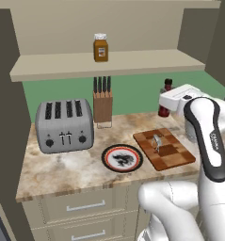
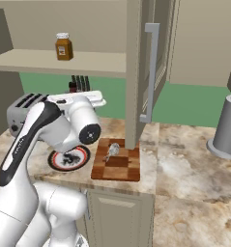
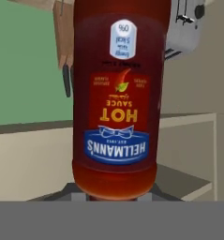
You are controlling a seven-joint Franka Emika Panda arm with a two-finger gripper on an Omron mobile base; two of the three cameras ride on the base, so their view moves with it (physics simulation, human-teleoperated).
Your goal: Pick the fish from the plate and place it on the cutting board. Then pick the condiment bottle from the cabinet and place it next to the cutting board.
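Dark red, the condiment bottle [image 3: 115, 98] sits clamped in our claw [image 3: 114, 194] above the counter [image 1: 62, 172]'s back edge; the fish [image 1: 156, 141] lies on the cutting board [image 1: 172, 157].

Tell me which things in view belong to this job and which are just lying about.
Job: fish, lying on the cutting board; plate; condiment bottle, gripped by the gripper; cabinet.

Lying about: toaster, knife block, amber jar on the cabinet shelf, grey canister.
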